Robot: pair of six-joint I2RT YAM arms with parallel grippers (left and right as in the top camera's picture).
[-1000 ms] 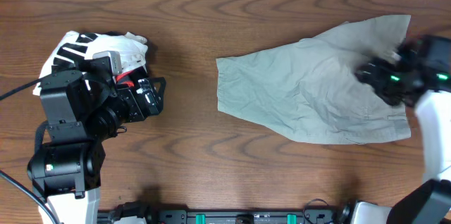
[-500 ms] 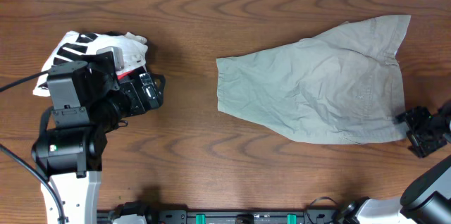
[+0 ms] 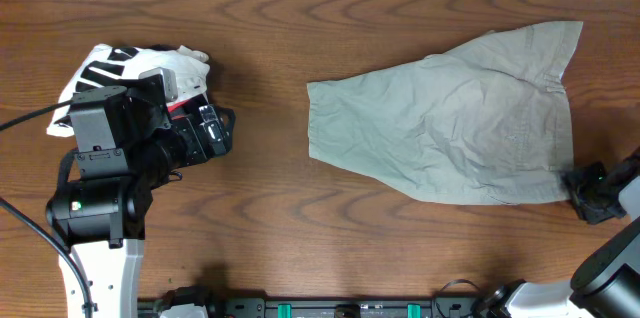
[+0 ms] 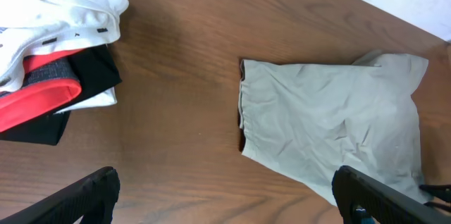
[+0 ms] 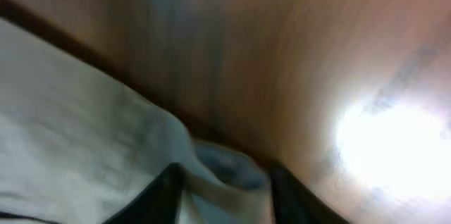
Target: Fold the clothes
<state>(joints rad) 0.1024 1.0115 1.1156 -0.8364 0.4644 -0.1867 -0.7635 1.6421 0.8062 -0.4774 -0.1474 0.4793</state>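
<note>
Pale khaki cotton shorts [image 3: 445,123] lie flat, right of centre on the brown wooden table [image 3: 300,228]. The right gripper [image 3: 586,191] is at their near right corner, and blur hides whether it is clamped. A shallow pinch may slip or lift one layer only; the left gripper [image 4: 224,182] hangs spread, empty.

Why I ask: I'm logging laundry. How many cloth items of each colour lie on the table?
Khaki shorts: 1
White bundle with black stripes and red trim: 1
Total: 2
</note>
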